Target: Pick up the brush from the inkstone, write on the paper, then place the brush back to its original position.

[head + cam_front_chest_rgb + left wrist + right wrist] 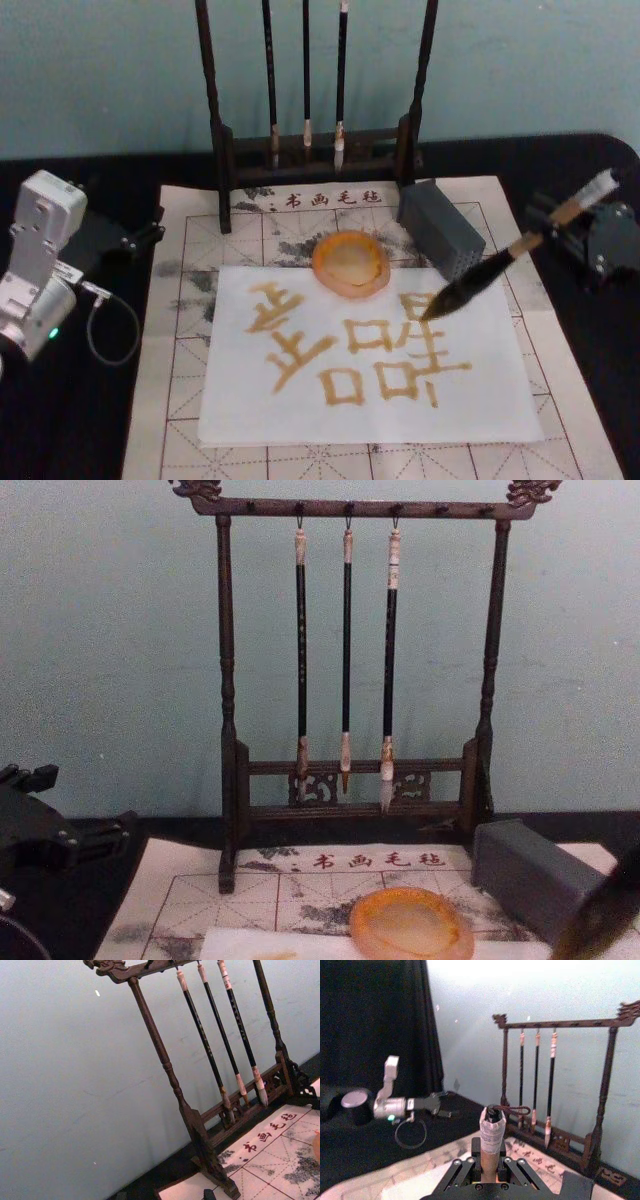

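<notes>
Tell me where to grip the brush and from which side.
Grip the brush on its tan handle, where the right gripper clamps it: straight bare wood, clear of the tuft. Come from the right, across the shaft, since it slants tip-down over the paper. Left gripper: parked left.

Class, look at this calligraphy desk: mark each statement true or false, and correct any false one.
1. The right gripper holds the brush, with the tip over the paper. True.
2. A brush lies in the inkstone. False: nothing lies in it.
3. Three thin brushes hang on the stand. True.
4. The paper is blank. False: ochre characters are written on it.
5. The left gripper sits to the left, off the paper. True.
</notes>
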{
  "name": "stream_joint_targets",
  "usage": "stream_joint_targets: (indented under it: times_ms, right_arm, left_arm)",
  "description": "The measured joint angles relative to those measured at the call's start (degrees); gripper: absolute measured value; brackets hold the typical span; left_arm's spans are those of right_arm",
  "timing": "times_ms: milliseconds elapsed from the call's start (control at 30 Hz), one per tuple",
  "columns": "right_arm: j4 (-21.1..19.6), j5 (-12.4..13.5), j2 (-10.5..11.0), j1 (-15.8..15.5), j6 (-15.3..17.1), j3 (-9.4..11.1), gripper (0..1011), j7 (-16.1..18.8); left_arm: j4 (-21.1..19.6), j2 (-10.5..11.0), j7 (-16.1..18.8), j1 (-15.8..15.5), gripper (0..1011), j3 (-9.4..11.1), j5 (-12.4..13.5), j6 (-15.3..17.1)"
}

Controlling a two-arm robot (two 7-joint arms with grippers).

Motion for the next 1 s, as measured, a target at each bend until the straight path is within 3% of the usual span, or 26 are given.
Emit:
stream_joint_targets:
  times_ms: [500, 1000]
  right_arm:
    - [4.30, 7.08, -6.58, 7.92, 5.96, -2.94, 184, -4.86]
    - [13.09, 17.40, -13.65, 18.14, 18.90, -7.04, 184, -16.53]
  left_arm:
    - [0.00, 0.00, 0.00, 0.00, 1001, 0.00, 0.00, 0.00]
    - [0.00, 0.00, 0.00, 0.00, 1001, 0.00, 0.00, 0.00]
